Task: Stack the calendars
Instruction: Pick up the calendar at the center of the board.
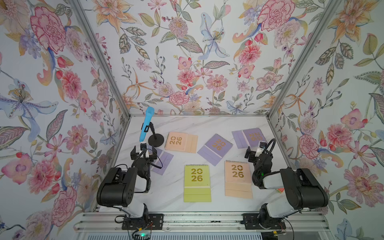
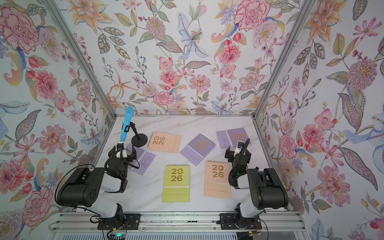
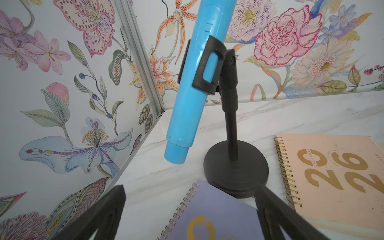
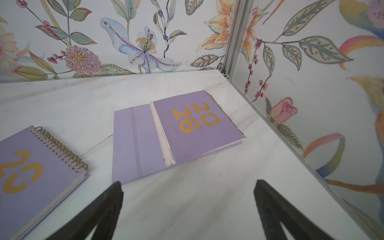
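Note:
Several calendars with gold "2026" lie flat and apart on the white marble table. In both top views a yellow-green calendar and a peach one lie at the front. Another peach one and two lilac ones lie farther back. My left gripper hovers open over a third lilac calendar. My right gripper is open over bare table just short of the back-right lilac calendar.
A blue microphone leans in a black stand at the back left, close ahead of my left gripper. Floral walls enclose three sides. An aluminium rail carries both arm bases at the front.

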Tool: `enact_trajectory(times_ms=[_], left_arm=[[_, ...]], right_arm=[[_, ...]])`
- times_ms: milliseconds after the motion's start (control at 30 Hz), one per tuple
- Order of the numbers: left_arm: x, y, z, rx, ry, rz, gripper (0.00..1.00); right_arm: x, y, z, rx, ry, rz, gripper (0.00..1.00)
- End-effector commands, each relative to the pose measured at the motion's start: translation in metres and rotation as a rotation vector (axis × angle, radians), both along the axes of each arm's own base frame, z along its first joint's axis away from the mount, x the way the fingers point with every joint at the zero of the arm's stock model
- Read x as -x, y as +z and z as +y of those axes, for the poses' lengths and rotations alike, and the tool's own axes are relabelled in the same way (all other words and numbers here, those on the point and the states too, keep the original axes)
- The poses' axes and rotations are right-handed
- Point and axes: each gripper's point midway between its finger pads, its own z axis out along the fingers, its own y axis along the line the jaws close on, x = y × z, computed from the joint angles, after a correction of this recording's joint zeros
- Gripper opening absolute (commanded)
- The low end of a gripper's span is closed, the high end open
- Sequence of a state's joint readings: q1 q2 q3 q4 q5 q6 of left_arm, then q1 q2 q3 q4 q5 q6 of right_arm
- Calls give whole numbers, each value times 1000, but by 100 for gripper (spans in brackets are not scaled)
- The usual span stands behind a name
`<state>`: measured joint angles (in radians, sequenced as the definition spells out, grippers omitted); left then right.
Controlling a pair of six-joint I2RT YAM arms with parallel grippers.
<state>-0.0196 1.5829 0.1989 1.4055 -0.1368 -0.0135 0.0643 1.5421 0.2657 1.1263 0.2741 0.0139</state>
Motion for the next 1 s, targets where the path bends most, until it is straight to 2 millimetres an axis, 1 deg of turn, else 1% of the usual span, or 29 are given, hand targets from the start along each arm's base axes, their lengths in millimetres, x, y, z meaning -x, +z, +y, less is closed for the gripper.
enact_trajectory(times_ms=[0, 967], left_arm=[[0, 7, -3, -16, -15, -21, 100], [-2, 6, -3, -8, -20, -14, 100]], right_arm=[[-3, 6, -1, 15, -9, -18, 99], [-3, 6, -1, 15, -8, -21, 99]])
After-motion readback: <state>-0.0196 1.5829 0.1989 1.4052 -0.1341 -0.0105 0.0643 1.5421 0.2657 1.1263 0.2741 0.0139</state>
